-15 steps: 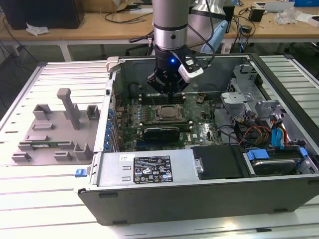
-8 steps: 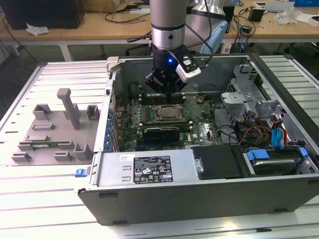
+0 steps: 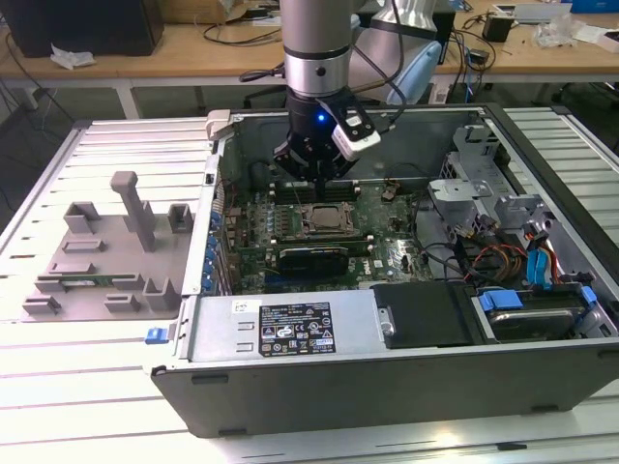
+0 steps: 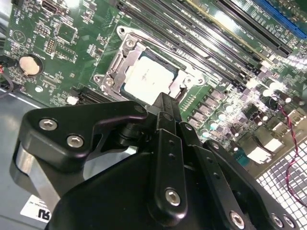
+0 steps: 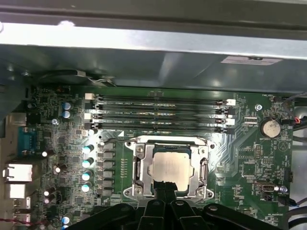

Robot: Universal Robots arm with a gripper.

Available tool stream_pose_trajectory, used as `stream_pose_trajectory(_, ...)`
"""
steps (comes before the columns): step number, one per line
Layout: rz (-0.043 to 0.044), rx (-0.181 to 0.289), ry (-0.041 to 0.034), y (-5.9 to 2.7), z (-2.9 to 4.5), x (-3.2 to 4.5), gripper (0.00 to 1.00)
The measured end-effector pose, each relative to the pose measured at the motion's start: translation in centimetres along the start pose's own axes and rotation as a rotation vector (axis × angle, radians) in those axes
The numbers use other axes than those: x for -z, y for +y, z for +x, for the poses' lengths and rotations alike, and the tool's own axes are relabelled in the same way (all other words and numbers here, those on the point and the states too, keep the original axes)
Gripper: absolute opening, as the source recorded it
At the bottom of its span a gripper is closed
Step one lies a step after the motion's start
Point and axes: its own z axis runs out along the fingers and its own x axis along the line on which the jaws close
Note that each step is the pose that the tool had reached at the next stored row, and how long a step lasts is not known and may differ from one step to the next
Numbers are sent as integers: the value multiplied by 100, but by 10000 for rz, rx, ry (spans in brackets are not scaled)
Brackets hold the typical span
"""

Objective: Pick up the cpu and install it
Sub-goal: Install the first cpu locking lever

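One black two-fingered gripper (image 3: 319, 180) on the silver-and-black arm reaches down into the open grey metal computer case (image 3: 387, 387), which stands on a white slatted table (image 3: 97, 396). Its fingers are drawn together to a narrow point with nothing visible between them, as both wrist views show (image 4: 165, 101) (image 5: 166, 189).

The small flat square cpu with its shiny silver top (image 5: 171, 166) (image 4: 148, 79) lies flat inside the square socket frame with metal bracket (image 5: 138, 165) (image 4: 114, 72) on the green motherboard (image 5: 249, 163) (image 4: 48, 43). The gripper's tip hangs right over one edge of the cpu; I cannot tell whether it touches the chip.

Four long black memory slots (image 5: 158, 109) run just beside the socket, and a round silver coin battery (image 5: 270, 128) (image 4: 29, 64) sits well apart from it. Toward the exterior view's left, outside the case, matte grey plastic fixture blocks (image 3: 116, 251) rest on the table.
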Motion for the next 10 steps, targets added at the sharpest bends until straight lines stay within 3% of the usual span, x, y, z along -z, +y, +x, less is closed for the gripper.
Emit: stream_pose_trajectory(10, 0, 0, 0, 8, 134, 5, 11)
